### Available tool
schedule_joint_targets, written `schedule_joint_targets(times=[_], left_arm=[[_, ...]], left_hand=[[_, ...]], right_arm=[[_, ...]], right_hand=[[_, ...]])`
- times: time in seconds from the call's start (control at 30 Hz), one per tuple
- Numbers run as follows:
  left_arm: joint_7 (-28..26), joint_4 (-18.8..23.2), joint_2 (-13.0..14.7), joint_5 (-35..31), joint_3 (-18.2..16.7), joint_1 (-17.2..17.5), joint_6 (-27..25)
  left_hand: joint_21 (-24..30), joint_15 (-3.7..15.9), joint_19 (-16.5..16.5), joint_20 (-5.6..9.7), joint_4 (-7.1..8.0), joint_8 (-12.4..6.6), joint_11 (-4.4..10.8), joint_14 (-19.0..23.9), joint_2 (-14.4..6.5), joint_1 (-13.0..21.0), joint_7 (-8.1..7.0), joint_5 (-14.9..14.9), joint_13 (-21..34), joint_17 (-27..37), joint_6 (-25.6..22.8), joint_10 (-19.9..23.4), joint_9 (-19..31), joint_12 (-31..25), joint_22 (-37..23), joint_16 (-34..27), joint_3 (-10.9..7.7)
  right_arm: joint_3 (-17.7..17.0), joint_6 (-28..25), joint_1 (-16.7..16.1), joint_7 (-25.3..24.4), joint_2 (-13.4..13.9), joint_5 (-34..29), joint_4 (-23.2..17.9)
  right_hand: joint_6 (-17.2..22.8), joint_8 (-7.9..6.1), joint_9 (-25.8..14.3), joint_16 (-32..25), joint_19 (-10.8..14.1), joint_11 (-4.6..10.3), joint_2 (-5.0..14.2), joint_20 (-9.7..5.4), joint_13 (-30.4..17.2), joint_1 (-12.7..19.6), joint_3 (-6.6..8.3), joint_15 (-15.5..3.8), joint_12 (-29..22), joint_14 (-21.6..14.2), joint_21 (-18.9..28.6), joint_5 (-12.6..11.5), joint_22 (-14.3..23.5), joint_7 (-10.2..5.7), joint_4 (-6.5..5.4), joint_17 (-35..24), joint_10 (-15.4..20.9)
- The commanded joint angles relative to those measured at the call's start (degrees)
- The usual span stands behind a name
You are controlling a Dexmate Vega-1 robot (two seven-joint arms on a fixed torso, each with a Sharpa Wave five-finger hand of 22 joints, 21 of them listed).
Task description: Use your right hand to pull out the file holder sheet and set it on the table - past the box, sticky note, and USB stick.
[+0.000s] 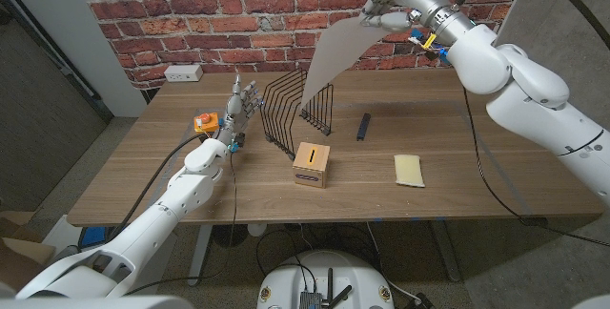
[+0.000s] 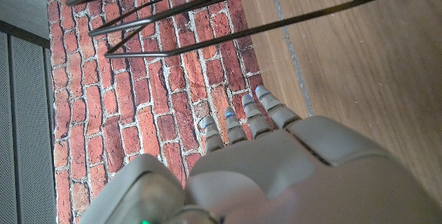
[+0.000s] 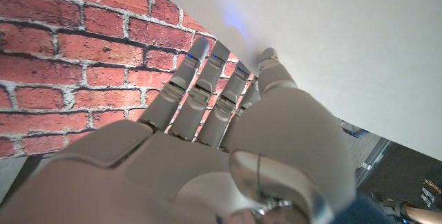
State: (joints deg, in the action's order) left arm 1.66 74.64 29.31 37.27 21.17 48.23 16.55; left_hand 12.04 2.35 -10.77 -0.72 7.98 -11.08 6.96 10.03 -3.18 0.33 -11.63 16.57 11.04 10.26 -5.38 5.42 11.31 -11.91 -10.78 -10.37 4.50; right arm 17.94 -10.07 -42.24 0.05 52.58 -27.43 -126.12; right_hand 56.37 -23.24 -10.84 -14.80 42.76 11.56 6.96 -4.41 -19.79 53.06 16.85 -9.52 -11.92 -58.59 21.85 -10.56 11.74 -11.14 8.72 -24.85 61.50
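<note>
Nearest the robot sit the small wooden box (image 1: pixel 312 164) and the yellow sticky note (image 1: pixel 410 169), with the dark USB stick (image 1: pixel 362 126) just behind them. The left hand (image 1: pixel 239 107) stands beside the black wire file holder (image 1: pixel 297 111), fingers apart, holding nothing. Farthest, the right hand (image 1: pixel 389 10) pinches the sheet (image 1: pixel 334 56) by its top edge; the sheet's lower corner looks barely clear of the wires. Judging by this, the pull-out is nearly done; laying it on the table beyond the three items remains.

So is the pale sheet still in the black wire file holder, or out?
Nearly out: the right hand holds the pale sheet high, only its lower corner near the black wire file holder.
</note>
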Motion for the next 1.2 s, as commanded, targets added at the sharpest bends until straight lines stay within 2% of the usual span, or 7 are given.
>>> schedule_joint_targets(times=[0.03, 0.73, 1.2], left_arm=[[-0.01, 0.02, 0.0, 0.0, 0.0, 0.0, -0.04], [-0.02, 0.05, 0.0, 0.0, 0.0, 0.02, -0.05], [-0.03, 0.09, 0.02, 0.01, -0.01, 0.04, -0.07]], left_hand=[[0.43, 0.22, -0.36, -0.13, 0.33, -0.43, 0.47, 0.37, -0.6, -0.15, -0.35, 0.42, 0.31, 0.15, -0.21, 0.04, 0.09, -0.36, -0.33, -0.36, 0.01], [0.44, 0.23, -0.38, -0.12, 0.33, -0.41, 0.48, 0.39, -0.6, -0.15, -0.36, 0.42, 0.31, 0.15, -0.18, 0.04, 0.09, -0.36, -0.33, -0.37, 0.02], [0.43, 0.21, -0.34, -0.15, 0.32, -0.44, 0.5, 0.44, -0.59, -0.14, -0.33, 0.42, 0.31, 0.15, -0.26, 0.03, 0.09, -0.35, -0.32, -0.38, 0.02]], right_arm=[[-0.54, -5.82, -3.13, -2.64, 0.13, -3.58, -2.21], [1.79, -17.21, -4.95, -3.57, -0.11, -11.04, -3.64], [5.36, -24.99, -3.79, -0.8, -0.71, -17.11, -4.17]], right_hand=[[0.25, 0.19, -0.11, 0.26, -0.16, 0.1, 0.23, -7.66, -0.23, -0.7, 0.35, -3.7, 0.14, -0.27, 0.24, 0.23, -0.06, 0.14, -0.07, -0.27, 0.25], [0.45, 0.26, -0.1, 0.31, -0.23, 0.11, 0.1, -7.65, -0.31, -1.19, 0.32, -3.76, 0.04, -0.28, 0.41, 0.22, -0.1, 0.14, -0.1, -0.35, 0.45], [0.47, 0.36, -0.11, 0.32, -0.31, 0.12, 0.23, -7.66, -0.36, -1.4, 0.43, -3.61, 0.04, -0.32, 0.53, 0.24, -0.12, 0.2, -0.14, -0.43, 0.41]])
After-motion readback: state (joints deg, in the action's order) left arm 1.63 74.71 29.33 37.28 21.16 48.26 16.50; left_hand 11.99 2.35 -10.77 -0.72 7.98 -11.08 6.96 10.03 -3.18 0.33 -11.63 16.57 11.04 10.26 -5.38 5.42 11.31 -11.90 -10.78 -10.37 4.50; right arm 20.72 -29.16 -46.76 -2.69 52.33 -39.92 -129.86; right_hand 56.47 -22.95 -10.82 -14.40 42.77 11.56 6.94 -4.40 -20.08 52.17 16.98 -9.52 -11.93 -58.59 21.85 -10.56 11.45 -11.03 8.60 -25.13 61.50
